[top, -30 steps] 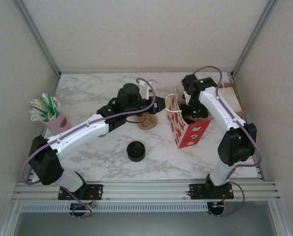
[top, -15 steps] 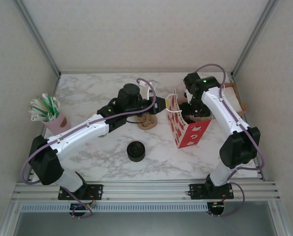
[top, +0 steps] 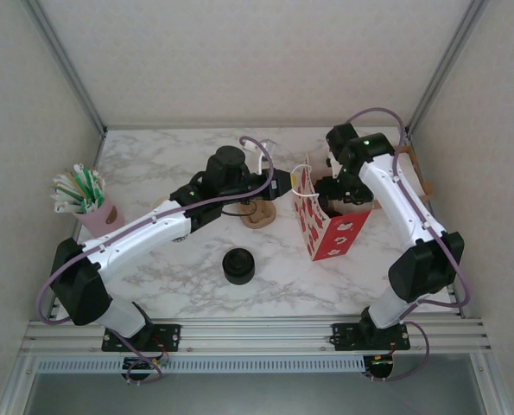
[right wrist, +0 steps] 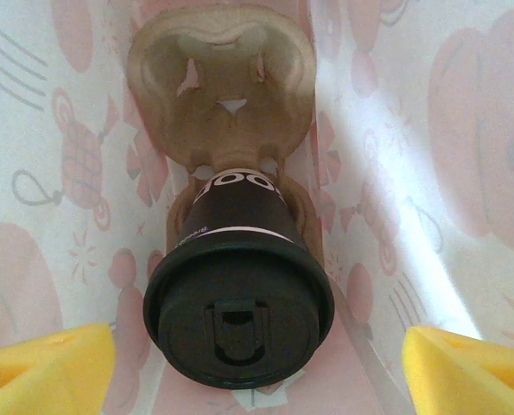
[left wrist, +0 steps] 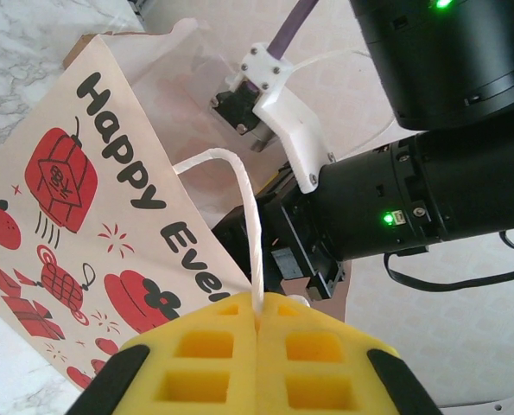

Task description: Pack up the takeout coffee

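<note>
Takeout coffee (right wrist: pixel 237 316) between wide right jaws, touching neither.

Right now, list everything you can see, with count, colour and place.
takeout coffee: one, dark cup with black lid, inside the bag, seated in a carrier
cup carrier: one, brown, inside the bag under the coffee
gift bag: one, white with red prints, right of centre on the table
second carrier: one, brown, mid-table, left of the bag
lid stack: one short stack, black, front centre
straws: a bunch, green and white, in a pink cup at the left edge
table: one, white marble
left pincer: one, yellow pads, shut on the bag's white handle
right pincer: one, yellow pads, open, either side of the coffee
</note>
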